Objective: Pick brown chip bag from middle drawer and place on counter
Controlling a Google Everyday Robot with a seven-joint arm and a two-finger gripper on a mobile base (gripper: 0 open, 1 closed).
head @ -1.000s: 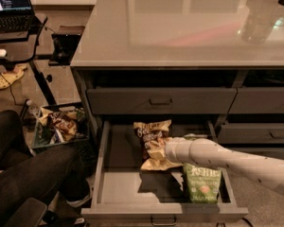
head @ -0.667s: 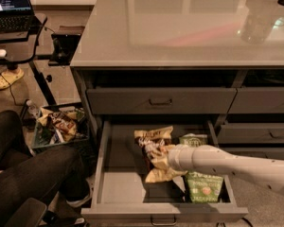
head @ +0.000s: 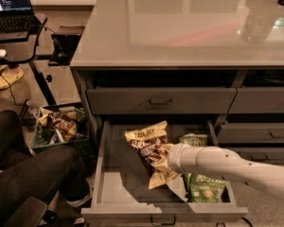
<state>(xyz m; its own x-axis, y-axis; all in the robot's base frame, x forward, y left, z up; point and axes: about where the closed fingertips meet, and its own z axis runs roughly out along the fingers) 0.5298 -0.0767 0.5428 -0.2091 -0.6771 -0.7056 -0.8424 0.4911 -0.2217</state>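
Observation:
The middle drawer (head: 100, 174) is pulled open below the counter (head: 180, 27). The brown chip bag (head: 146, 145) is inside it, tilted, its tan top band toward the back and its lower end crumpled at my gripper. My gripper (head: 164, 159) comes in from the right on a white arm, raised above the drawer floor, and is shut on the bag's right side. The bag hides most of the fingers.
Two green bags (head: 206, 188) (head: 194, 140) lie in the drawer under and behind my arm. The shut top drawer front (head: 161, 100) is just above. At left are a basket of snacks (head: 59, 126), a person's legs (head: 28, 174) and a laptop desk (head: 14, 32).
My gripper has moved a little forward and right in the drawer. The brown chip bag has shifted with it and tilted up, its lower end now nearer the drawer's front.

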